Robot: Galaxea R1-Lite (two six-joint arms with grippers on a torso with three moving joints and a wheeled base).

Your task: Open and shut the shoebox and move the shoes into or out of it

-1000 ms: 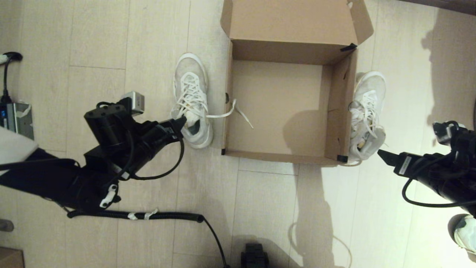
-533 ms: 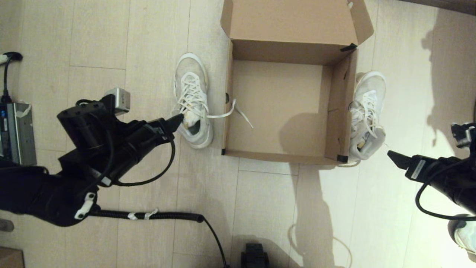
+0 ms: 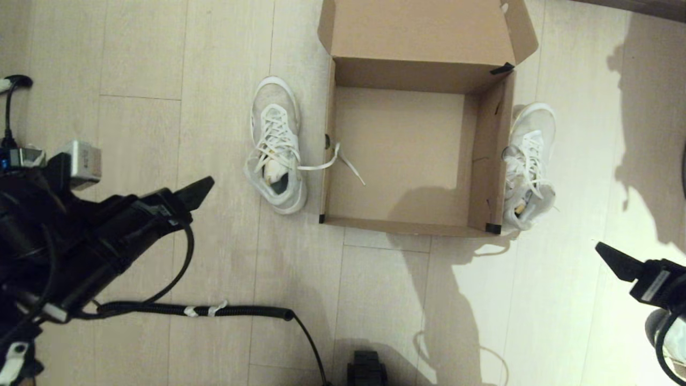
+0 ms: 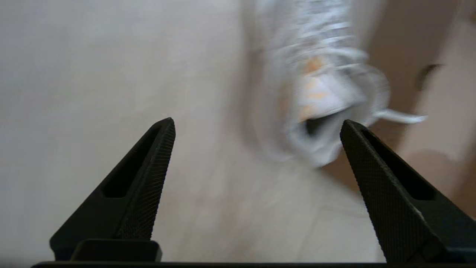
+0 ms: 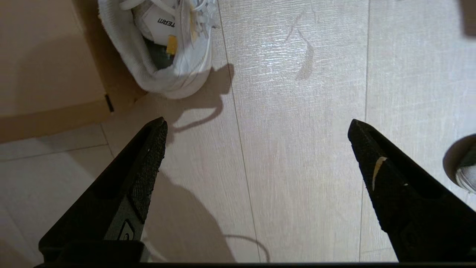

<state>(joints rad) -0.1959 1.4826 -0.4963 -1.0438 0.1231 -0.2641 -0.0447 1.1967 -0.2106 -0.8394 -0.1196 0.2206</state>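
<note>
Head view, left gripper (image 3: pixel 199 188): jaws apart, holding nothing, hanging over the floor (image 3: pixel 375 300), well clear of the nearest shoe.
Left shoe (image 3: pixel 274 145): on the floor just beside the box's left wall, toe pointing away, one lace (image 3: pixel 336 160) trailing over the wall into the box. Likely light; soft mesh upper that gives under a pinch. Best hold is probably the padded heel collar, one finger inside the opening.
Shoebox (image 3: pixel 485 161): lid flap thrown back, nothing inside but the lace end. Thin cardboard, light, apt to slide or buckle if pushed; lid edge is the part to take.
Right shoe (image 3: pixel 528 166): against the box's right wall, heel opening towards the robot; same handling.
Right gripper (image 3: pixel 613 257): jaws wide, nothing held, near the right edge, apart from that shoe.
</note>
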